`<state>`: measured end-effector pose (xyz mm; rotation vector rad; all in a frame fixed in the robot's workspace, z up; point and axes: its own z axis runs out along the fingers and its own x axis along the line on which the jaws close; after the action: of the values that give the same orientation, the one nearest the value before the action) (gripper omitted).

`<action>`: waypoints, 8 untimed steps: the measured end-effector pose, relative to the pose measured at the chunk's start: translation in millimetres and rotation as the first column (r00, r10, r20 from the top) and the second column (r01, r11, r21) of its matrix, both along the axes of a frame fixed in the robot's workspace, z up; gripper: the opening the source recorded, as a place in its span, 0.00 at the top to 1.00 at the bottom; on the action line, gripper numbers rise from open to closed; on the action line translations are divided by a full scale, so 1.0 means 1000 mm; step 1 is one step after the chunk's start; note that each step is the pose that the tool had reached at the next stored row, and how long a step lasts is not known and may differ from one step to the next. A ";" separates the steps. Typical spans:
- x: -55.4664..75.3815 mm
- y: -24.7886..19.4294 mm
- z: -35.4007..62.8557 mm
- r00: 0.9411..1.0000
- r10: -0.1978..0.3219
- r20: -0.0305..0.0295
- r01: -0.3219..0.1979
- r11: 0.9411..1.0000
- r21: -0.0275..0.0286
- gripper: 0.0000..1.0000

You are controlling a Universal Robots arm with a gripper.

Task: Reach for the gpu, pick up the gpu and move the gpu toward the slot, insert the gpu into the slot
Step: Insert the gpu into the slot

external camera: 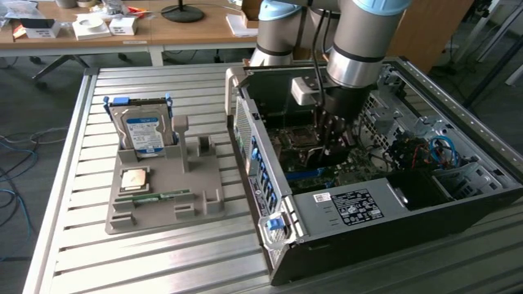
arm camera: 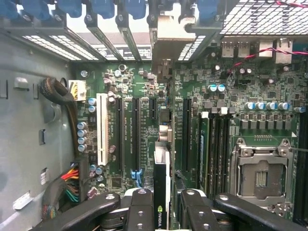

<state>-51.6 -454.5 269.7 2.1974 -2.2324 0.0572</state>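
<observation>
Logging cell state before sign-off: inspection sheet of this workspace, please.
Surface: slatted metal table, grey fixture tray on it.
Job's things: gpu edge-on over the motherboard, above a black slot; seating cannot be told.
Clutter: hard drive upright in tray, CPU chip flat.
Grippers: gripper shut on gpu, inside PC case.
Cables: blue cables in case; bundled wires.
Surroundings: desks with boxes.

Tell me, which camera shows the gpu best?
The wrist view: the gpu stands edge-on between the gripper's fingers, right over the green motherboard. In the exterior view the arm reaches into the computer case and covers the card.
</observation>
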 end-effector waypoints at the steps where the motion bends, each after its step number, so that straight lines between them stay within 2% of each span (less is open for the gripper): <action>1: -0.001 0.0005 -0.0001 1.000 0.000 0.000 0.000 1.000 -0.001 0.73; 5: -0.002 0.0028 -0.0006 1.000 -0.002 0.000 0.002 1.000 -0.003 0.73; 8: -0.002 0.0028 -0.0006 1.000 -0.002 0.000 0.002 1.000 -0.008 0.73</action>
<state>-53.6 -451.7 269.1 2.1907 -2.2303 0.0665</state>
